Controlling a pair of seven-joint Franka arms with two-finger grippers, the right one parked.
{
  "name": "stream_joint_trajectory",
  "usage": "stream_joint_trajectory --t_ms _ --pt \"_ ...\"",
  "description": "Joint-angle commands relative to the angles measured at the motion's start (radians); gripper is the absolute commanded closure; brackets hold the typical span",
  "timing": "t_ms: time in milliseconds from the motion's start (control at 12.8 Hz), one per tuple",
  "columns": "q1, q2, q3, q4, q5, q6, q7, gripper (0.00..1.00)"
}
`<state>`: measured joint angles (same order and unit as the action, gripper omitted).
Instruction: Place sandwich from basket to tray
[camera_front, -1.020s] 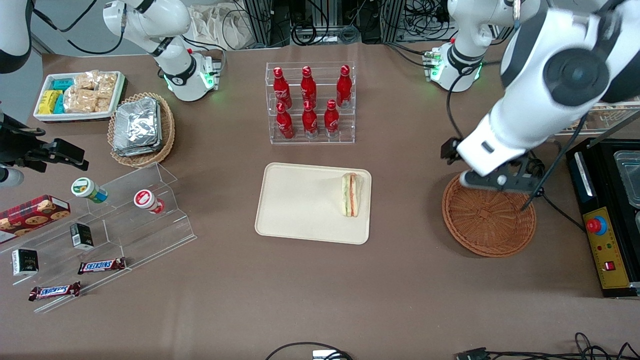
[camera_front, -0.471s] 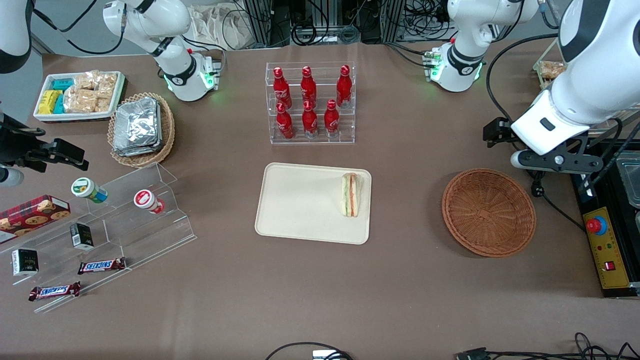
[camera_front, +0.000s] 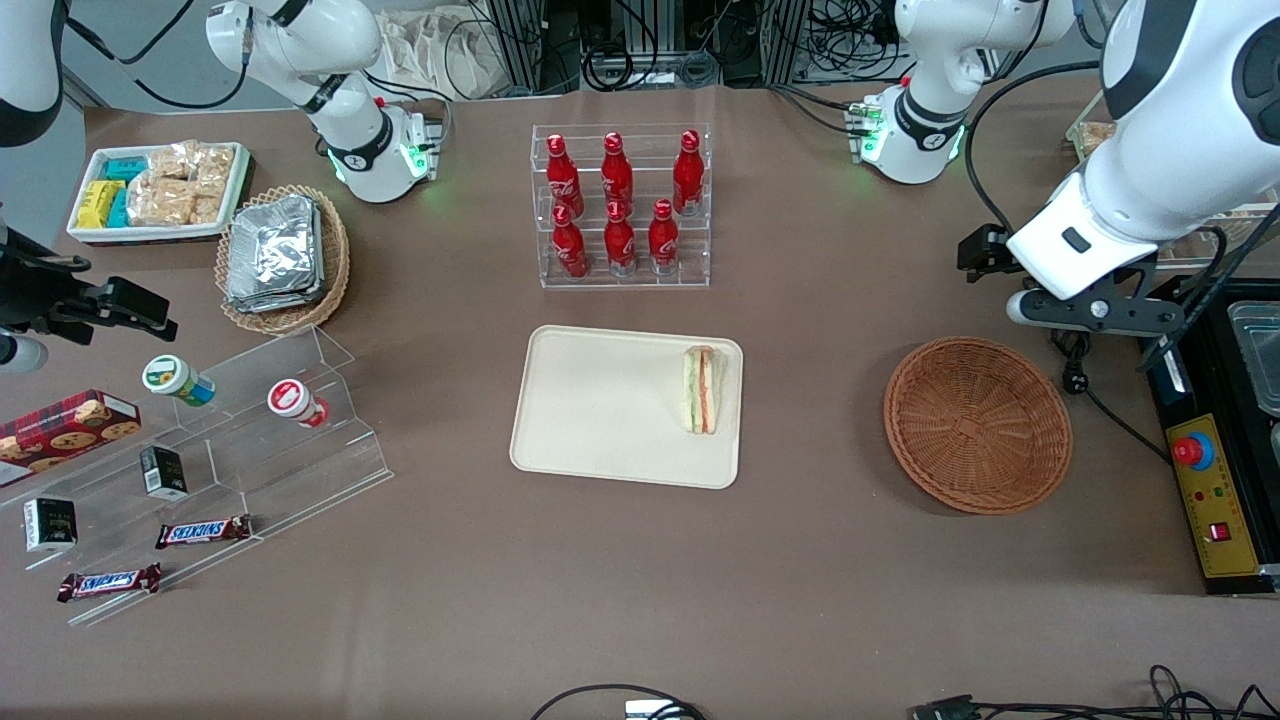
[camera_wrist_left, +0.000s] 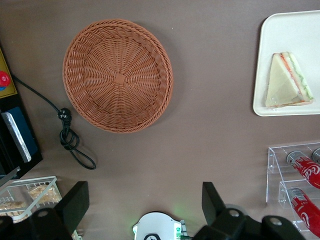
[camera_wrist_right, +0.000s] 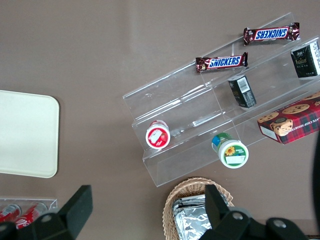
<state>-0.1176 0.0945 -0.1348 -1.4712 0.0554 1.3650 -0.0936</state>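
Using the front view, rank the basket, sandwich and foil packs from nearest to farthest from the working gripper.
From the open gripper, raised above the table's working-arm end:
1. Basket, just nearer the camera.
2. Sandwich, on the tray.
3. Foil packs, toward the parked arm's end.

Triangular white-bread sandwich (camera_front: 701, 390) with green, orange-red and pale layers, lying at right edge of cream rectangular tray (camera_front: 600, 410), centre of frame. Round reddish-brown wicker basket (camera_front: 977, 425), holding nothing, well apart at frame right. Pincer (camera_front: 1085, 310) hanging open above counter, upper right.
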Motion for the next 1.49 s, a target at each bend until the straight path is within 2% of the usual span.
stream_joint_trajectory --t_ms 0,157,392,627,784,1098,1412 --pt "0.041 -0.036 -0.006 -0.035 -0.006 -0.003 0.02 0.0" --pt "0.082 -0.048 -0.028 -0.044 -0.011 -0.003 0.02 0.0" --pt "0.235 -0.064 -0.163 -0.061 -0.015 -0.001 0.021 0.0" --pt "0.233 -0.079 -0.157 -0.078 -0.011 0.04 0.021 0.0" --pt "0.223 -0.122 -0.123 -0.148 -0.014 0.115 0.02 0.0" --pt "0.207 -0.119 -0.048 -0.144 -0.011 0.123 0.069 0.0" --pt "0.196 -0.117 -0.04 -0.144 -0.006 0.123 0.092 0.0"
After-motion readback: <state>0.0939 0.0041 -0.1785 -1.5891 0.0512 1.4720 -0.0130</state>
